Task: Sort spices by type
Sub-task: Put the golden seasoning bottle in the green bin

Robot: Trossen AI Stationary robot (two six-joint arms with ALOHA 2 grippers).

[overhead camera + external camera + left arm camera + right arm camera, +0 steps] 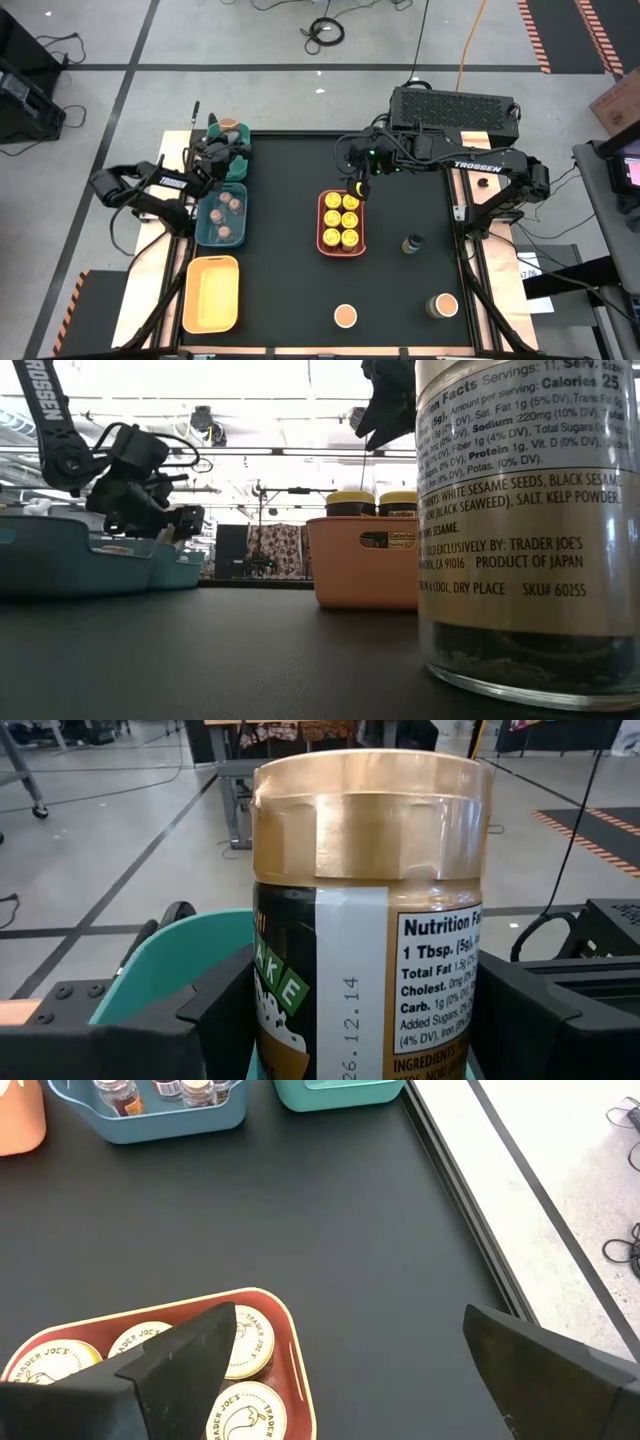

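Left wrist view: left gripper (365,1020) jaws pinch a tan-lidded jar (370,900) with a nutrition label; right gripper (330,1370) jaws spread.

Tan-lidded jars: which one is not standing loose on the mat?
The tan-lidded jar held by the left gripper over the green tray. The other two tan-lidded jars stand free near the table's front edge.

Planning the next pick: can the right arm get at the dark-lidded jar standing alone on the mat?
Probably yes. The right gripper is open and empty over the coral tray, and the dark-lidded jar stands alone on bare mat on its side.
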